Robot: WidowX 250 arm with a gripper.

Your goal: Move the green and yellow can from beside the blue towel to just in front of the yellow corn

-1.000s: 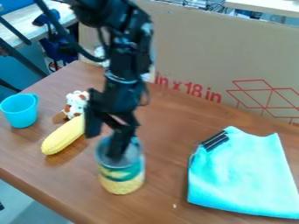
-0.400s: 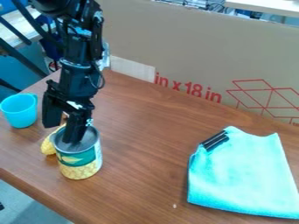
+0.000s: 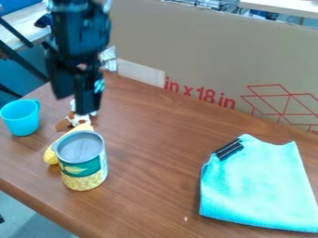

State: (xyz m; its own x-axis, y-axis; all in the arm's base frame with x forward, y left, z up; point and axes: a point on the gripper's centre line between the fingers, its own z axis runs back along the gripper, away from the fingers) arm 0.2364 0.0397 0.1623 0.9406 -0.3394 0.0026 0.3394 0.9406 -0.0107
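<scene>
The black gripper (image 3: 76,100) hangs at the upper left, above the table and apart from the can, its two fingers spread with a gap between them. Below it a tin can (image 3: 82,162) with a green and yellow label stands upright. Behind the can lies a yellow corn cob (image 3: 52,155), partly covered by it. A brown and white plush toy (image 3: 79,119) sits just under the gripper, its upper part hidden. To the left stands a blue cup (image 3: 21,118).
A turquoise cloth (image 3: 260,186) with a black clip (image 3: 228,149) lies at the right of the wooden table (image 3: 155,162). A large cardboard sheet (image 3: 211,56) stands along the back edge. The table's front edge runs along the lower left.
The can moved left and slightly back along with the gripper, stopping in front of the corn. Since then the gripper has let go and risen off the can, which stays put.
</scene>
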